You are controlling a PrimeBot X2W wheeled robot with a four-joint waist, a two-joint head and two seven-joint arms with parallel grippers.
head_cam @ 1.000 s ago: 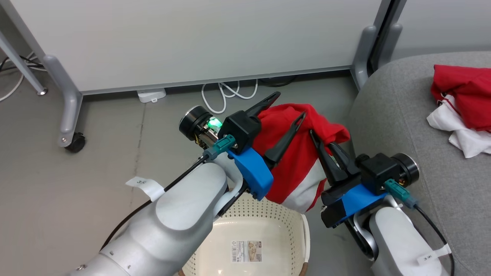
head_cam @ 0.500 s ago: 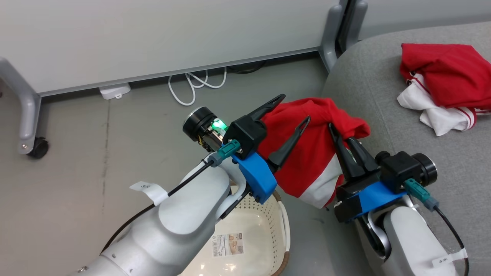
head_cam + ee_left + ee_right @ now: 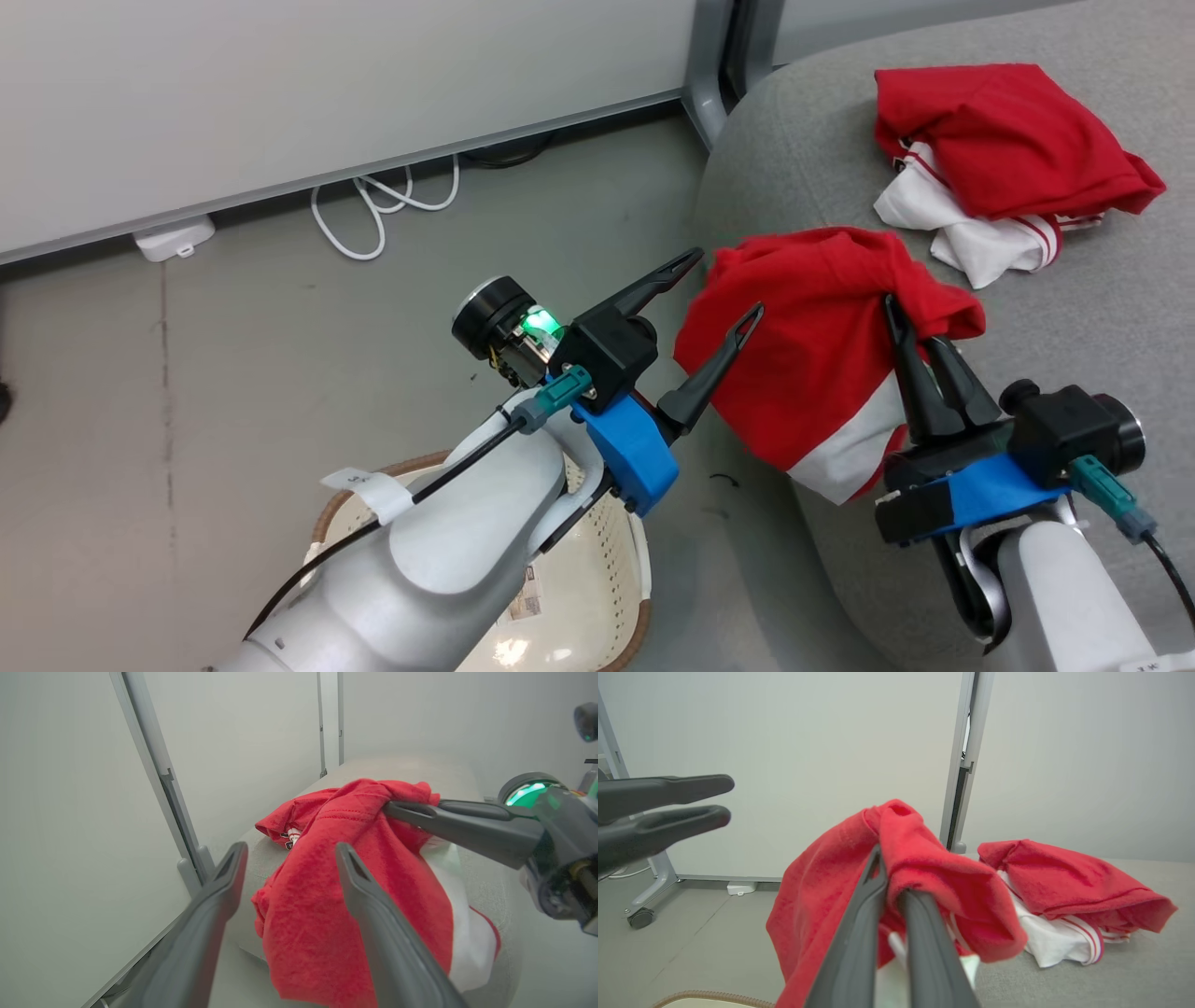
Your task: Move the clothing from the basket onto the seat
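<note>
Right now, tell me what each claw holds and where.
The right claw pinches a red garment by a bunched fold at its top. The left claw is open, holding nothing.

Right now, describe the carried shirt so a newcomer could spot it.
Find the big grey seat. Over its near edge hangs a red shirt, pinched in the right claw. The other shirt lies crumpled on the seat, untouched.

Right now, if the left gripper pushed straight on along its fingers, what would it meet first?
Most likely the red garment hanging from the shut right gripper: in the left wrist view it sits straight ahead of the open left gripper. How close it hangs is hard to judge.
</note>
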